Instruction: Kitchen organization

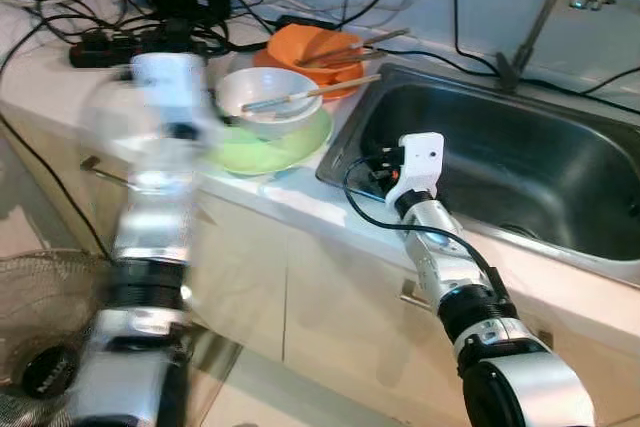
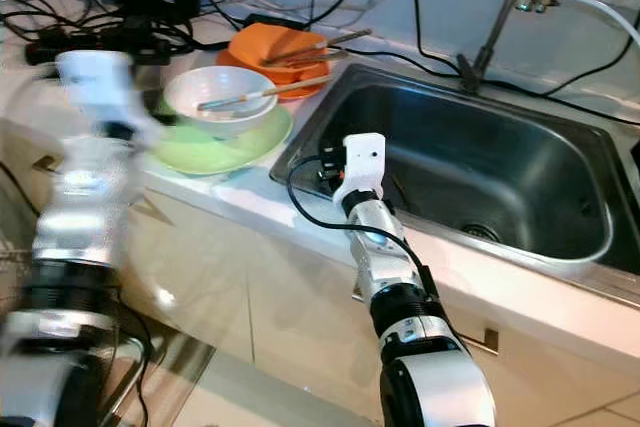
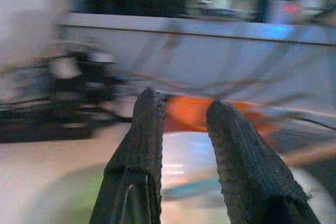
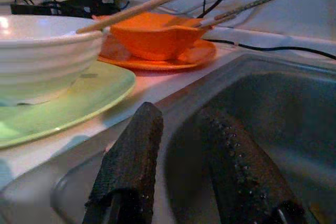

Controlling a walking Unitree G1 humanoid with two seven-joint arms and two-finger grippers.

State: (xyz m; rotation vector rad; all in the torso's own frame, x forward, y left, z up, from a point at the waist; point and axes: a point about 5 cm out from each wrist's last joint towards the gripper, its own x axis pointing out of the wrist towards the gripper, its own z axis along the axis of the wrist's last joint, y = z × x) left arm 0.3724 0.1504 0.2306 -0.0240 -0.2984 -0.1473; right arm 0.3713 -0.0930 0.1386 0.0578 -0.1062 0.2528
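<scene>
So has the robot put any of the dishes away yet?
Not that shows. The white ribbed bowl sits on the light green plate, the orange bowl on its orange plate, chopsticks across both. Both grippers are empty: the left gripper nears the dishes, the right gripper hangs at the steel sink's edge.

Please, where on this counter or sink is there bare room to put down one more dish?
The sink basin is mostly bare around its drain. The counter left of it is crowded: white bowl with chopsticks on a green plate, orange bowl behind, cables farther back.
</scene>
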